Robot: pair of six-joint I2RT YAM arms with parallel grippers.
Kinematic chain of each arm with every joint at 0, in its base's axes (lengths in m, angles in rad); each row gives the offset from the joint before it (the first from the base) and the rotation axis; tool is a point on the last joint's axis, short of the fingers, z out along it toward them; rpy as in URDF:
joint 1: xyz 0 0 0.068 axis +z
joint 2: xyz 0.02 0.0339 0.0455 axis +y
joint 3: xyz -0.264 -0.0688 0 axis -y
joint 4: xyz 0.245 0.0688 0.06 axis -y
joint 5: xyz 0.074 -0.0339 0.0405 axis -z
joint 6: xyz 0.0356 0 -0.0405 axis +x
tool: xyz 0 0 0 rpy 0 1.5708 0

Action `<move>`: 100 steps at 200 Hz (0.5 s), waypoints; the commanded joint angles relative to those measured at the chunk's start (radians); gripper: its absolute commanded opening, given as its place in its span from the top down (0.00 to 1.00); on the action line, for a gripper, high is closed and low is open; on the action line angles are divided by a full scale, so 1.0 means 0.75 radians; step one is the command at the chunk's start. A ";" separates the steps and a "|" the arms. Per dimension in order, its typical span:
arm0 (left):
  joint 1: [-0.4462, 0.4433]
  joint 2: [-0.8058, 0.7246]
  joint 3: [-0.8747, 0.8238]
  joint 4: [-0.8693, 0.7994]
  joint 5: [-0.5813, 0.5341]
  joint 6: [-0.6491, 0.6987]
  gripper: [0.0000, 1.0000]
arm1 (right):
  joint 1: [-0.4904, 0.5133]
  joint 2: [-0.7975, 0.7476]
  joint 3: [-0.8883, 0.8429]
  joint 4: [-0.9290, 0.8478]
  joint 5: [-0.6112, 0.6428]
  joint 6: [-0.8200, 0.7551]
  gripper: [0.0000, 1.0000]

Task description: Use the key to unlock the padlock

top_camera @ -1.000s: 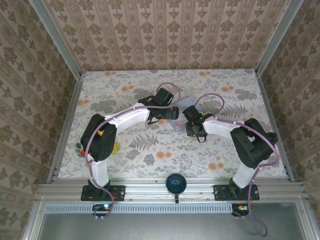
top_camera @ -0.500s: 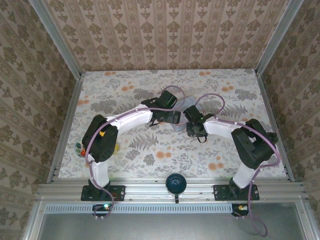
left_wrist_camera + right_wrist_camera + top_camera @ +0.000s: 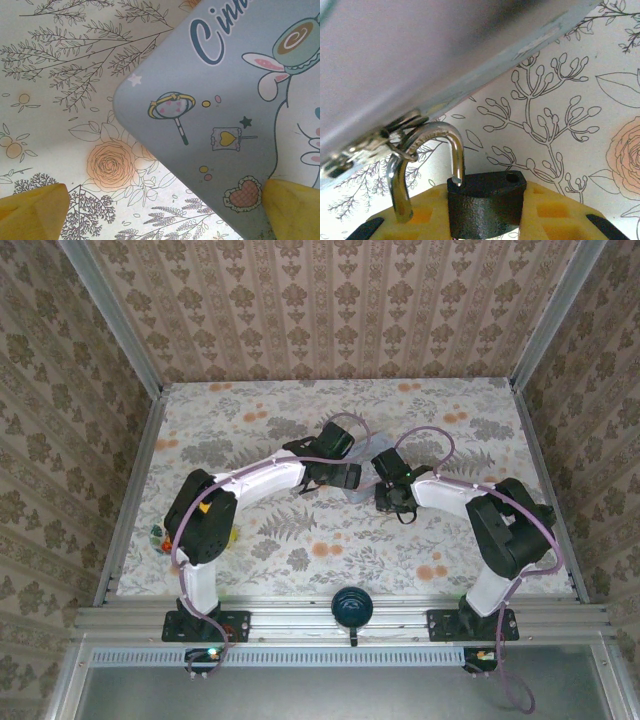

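Observation:
The padlock (image 3: 485, 202) is a small black block with a silver shackle (image 3: 432, 137). My right gripper (image 3: 486, 215) is shut on its body, one yellow finger on each side. The shackle's free end sits out of its hole in the body, and its loop hooks through metal rings on the edge of the pale blue tin (image 3: 420, 55). My left gripper (image 3: 162, 215) hangs open over a corner of the tin (image 3: 225, 100), holding nothing. From above, both grippers meet at the tin (image 3: 358, 492) mid-table. The key is out of view.
A round black knob (image 3: 351, 605) sits on the front rail between the arm bases. Small coloured items (image 3: 158, 535) lie at the table's left edge by the left arm. Patterned walls enclose the table on three sides.
My left gripper has moved slightly over the tin. My right wrist has barely moved, and its fingers have closed a bit tighter on the padlock.

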 commanded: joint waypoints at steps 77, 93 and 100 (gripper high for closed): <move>-0.012 0.011 -0.070 -0.075 0.016 0.031 0.00 | -0.035 -0.028 0.052 0.072 -0.025 0.096 0.92; -0.011 0.010 -0.074 -0.073 0.016 0.030 0.00 | -0.037 -0.026 0.067 0.072 -0.020 0.103 0.92; -0.011 0.008 -0.076 -0.071 0.015 0.029 0.00 | -0.037 -0.024 0.075 0.070 -0.018 0.106 0.92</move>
